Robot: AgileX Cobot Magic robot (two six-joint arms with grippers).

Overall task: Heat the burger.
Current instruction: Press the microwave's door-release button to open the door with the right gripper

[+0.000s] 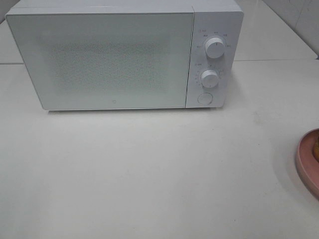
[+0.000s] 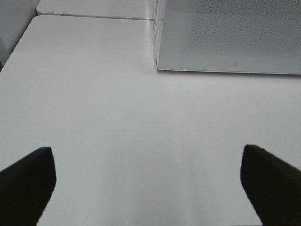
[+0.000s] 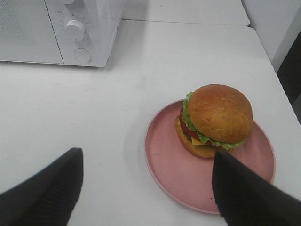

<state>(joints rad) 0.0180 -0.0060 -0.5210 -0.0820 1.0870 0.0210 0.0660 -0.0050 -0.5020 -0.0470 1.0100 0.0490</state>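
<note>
Microwave [image 1: 114, 59] at the back of the white table [image 1: 149, 174], door closed. Burger [image 3: 216, 117] sits on a pink plate [image 3: 174, 165] at the table's right side, well apart from the microwave. Left gripper [image 2: 146, 157] spread wide above bare table, holding nothing. Right gripper [image 3: 146, 162] spread apart near the plate, holding nothing.
</note>
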